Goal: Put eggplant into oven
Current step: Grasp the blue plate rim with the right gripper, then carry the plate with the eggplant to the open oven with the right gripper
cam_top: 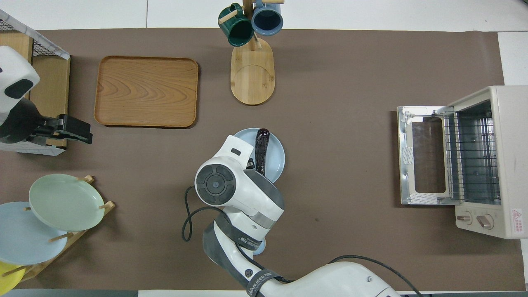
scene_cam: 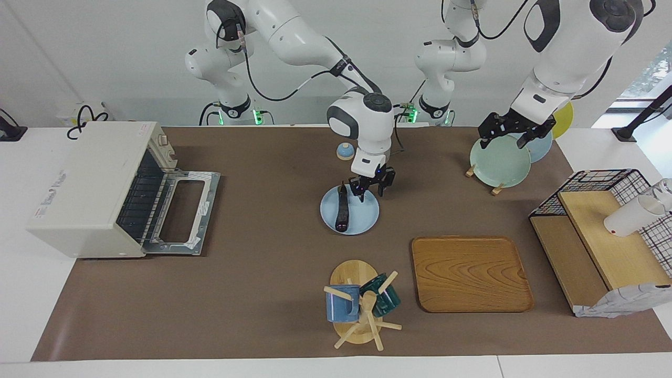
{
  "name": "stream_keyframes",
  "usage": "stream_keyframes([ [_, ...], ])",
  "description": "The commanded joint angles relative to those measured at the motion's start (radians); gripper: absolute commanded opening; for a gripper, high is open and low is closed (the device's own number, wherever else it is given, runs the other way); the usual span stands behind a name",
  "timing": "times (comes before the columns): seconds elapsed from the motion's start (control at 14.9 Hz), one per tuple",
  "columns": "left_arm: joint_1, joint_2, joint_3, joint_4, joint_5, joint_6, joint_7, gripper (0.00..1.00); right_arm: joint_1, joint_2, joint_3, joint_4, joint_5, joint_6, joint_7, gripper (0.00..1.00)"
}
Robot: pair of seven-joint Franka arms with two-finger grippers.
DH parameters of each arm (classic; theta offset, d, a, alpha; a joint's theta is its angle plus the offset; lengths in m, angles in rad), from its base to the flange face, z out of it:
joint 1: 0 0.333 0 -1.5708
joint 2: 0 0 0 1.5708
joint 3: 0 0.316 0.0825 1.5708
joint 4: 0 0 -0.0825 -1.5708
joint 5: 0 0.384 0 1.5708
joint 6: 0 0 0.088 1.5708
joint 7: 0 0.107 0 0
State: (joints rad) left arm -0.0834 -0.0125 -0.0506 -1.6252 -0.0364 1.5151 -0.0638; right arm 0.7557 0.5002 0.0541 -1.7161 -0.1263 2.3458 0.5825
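A long, glossy, dark purple eggplant (scene_cam: 342, 211) lies on a pale blue plate (scene_cam: 363, 219) near the middle of a brown table mat (scene_cam: 252, 273), its thin stem end pointing toward the robots. The right gripper (scene_cam: 369, 190) is low over the plate's robot-side edge, just beside the eggplant's stem end. Its fingers are spread, but whether they touch the eggplant cannot be told. In the overhead view the right arm's wrist covers most of that side of the plate.

The oven (scene_cam: 89, 189), cream and boxy, sits at the right arm's end of the table, well apart from the plate. Its glass door (scene_cam: 181, 212) is folded down flat on the mat, and the wire rack (scene_cam: 137, 195) shows inside.

The left gripper (scene_cam: 515, 128) hangs with its fingers spread, high up and beyond a rack of leaning plates (scene_cam: 501, 161) at the left arm's end, holding nothing.

Farther from the robots than the blue plate stand a wooden mug tree (scene_cam: 361, 311) with a blue and a green mug, and beside it a wooden tray (scene_cam: 471, 273).
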Motion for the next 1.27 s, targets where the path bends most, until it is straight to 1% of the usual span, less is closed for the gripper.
stream_keyframes([
  [0.0,0.002,-0.046,-0.006,-0.070,0.024,0.011,0.007,1.00,0.020,-0.038,0.004,-0.071,-0.016,0.036,0.004,0.59],
  [0.2,-0.010,-0.043,-0.006,-0.055,0.024,-0.004,0.002,1.00,0.020,-0.040,0.004,-0.092,-0.016,0.055,0.005,0.48],
  [0.27,-0.010,-0.038,-0.006,-0.044,0.024,-0.015,0.002,1.00,0.022,-0.043,0.004,-0.108,-0.016,0.073,0.005,0.36],
  [0.4,-0.010,-0.040,-0.006,-0.038,0.024,-0.032,0.002,1.00,0.024,-0.043,0.004,-0.109,-0.018,0.075,0.002,0.00],
  [0.54,-0.010,-0.040,-0.006,-0.032,0.023,-0.036,0.004,1.00,0.022,-0.045,0.003,-0.114,-0.024,0.078,-0.010,0.00],
  [0.67,-0.010,-0.037,-0.005,-0.030,0.023,-0.036,0.004,1.00,0.019,-0.045,0.003,-0.103,-0.091,0.052,-0.030,0.00],
  [0.87,-0.010,-0.034,-0.005,-0.028,0.023,-0.036,0.004,1.00,0.017,-0.046,0.004,-0.018,-0.237,-0.130,-0.032,0.00],
  [1.0,-0.012,-0.034,-0.005,-0.028,0.024,-0.035,0.004,1.00,0.005,-0.084,0.001,-0.026,-0.249,-0.190,-0.052,0.00],
  [1.07,-0.012,-0.034,-0.005,-0.028,0.024,-0.035,0.004,1.00,-0.018,-0.109,0.000,-0.036,-0.249,-0.222,-0.050,0.00],
  [1.2,-0.012,-0.034,-0.005,-0.028,0.023,-0.035,0.002,1.00,-0.102,-0.176,0.001,-0.077,-0.248,-0.284,-0.058,0.00],
])
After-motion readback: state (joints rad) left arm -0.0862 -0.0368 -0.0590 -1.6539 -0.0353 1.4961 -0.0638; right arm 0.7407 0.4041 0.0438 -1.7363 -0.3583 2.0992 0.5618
